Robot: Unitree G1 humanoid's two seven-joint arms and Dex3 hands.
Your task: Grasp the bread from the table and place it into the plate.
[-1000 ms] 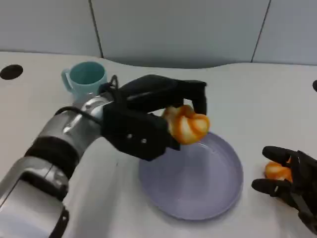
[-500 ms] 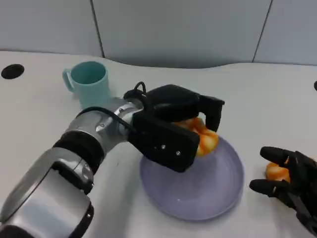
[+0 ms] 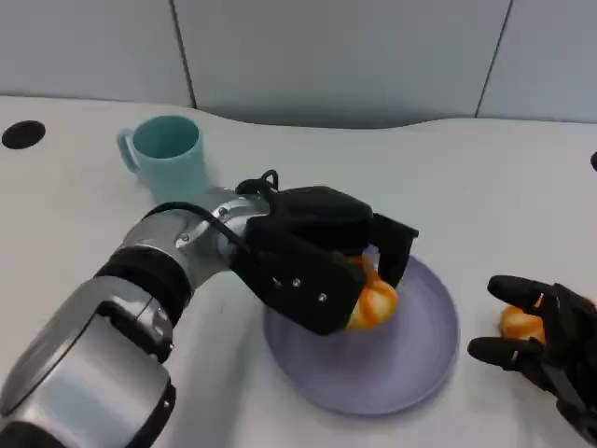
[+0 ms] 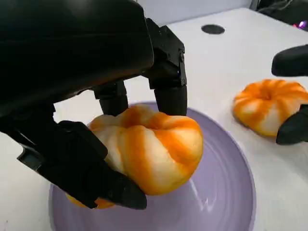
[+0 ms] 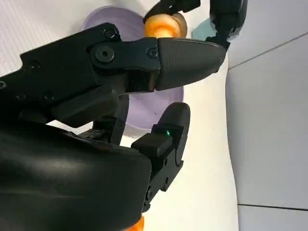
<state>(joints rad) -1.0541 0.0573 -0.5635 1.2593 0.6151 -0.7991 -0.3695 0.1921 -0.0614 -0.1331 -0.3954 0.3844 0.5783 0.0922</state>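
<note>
My left hand (image 3: 317, 252) grips an orange-and-white striped bread roll (image 3: 373, 301) and holds it low over the lilac plate (image 3: 420, 359), whether touching it I cannot tell. In the left wrist view the roll (image 4: 149, 151) sits between the black fingers (image 4: 168, 91) above the plate (image 4: 226, 197). A second striped roll (image 3: 519, 323) lies on the table right of the plate, also seen in the left wrist view (image 4: 267, 106). My right hand (image 3: 546, 341) rests beside that second roll with fingers apart, holding nothing.
A teal mug (image 3: 168, 154) stands at the back left of the white table (image 3: 485, 187). A round black hole (image 3: 22, 134) marks the table's far left. The grey wall panels run along the back.
My left hand has carried the roll rightward and down, from above the plate's back-left rim to low over the plate's middle. The right hand has stayed put.
</note>
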